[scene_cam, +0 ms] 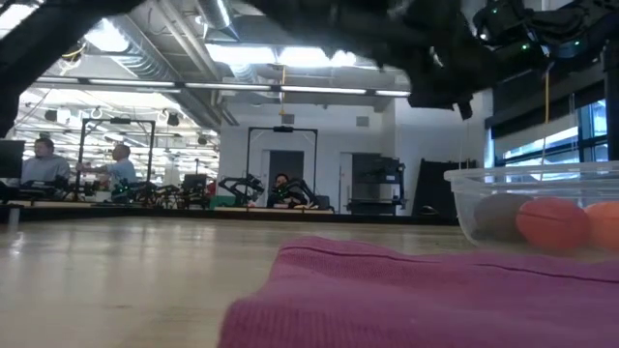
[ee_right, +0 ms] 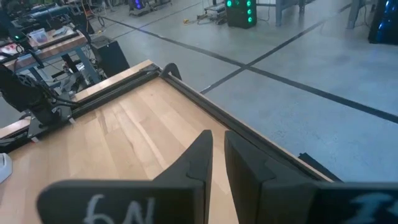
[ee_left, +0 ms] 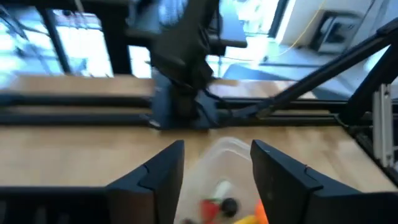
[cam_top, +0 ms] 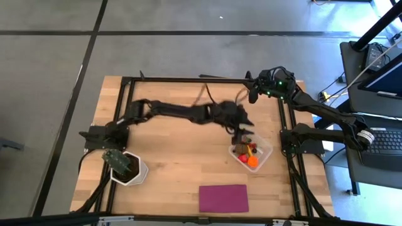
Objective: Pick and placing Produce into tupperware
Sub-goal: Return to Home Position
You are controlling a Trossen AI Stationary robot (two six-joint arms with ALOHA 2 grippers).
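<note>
The clear tupperware [cam_top: 266, 149] stands on the table's right side. It holds the produce: an orange ball [cam_top: 252, 161], small red pieces and a dark bit. In the low view orange balls [scene_cam: 552, 222] show through the tub's wall [scene_cam: 484, 208]. My left gripper [cam_top: 242, 132] reaches across the table and moves fast well above the tub's far corner. It is open and has nothing between its fingers. The left wrist view looks down between them [ee_left: 217, 149] into the tub [ee_left: 227, 152] at the produce [ee_left: 217, 205]. My right gripper [cam_top: 252, 88] waits shut above the table's far right corner.
A green plant in a white pot [cam_top: 129, 168] stands at the near left. A magenta cloth [cam_top: 223, 198] lies flat near the front edge and fills the low view's foreground [scene_cam: 416, 290]. Black frame rails [cam_top: 201, 80] border the tabletop. Bare wood lies in the middle.
</note>
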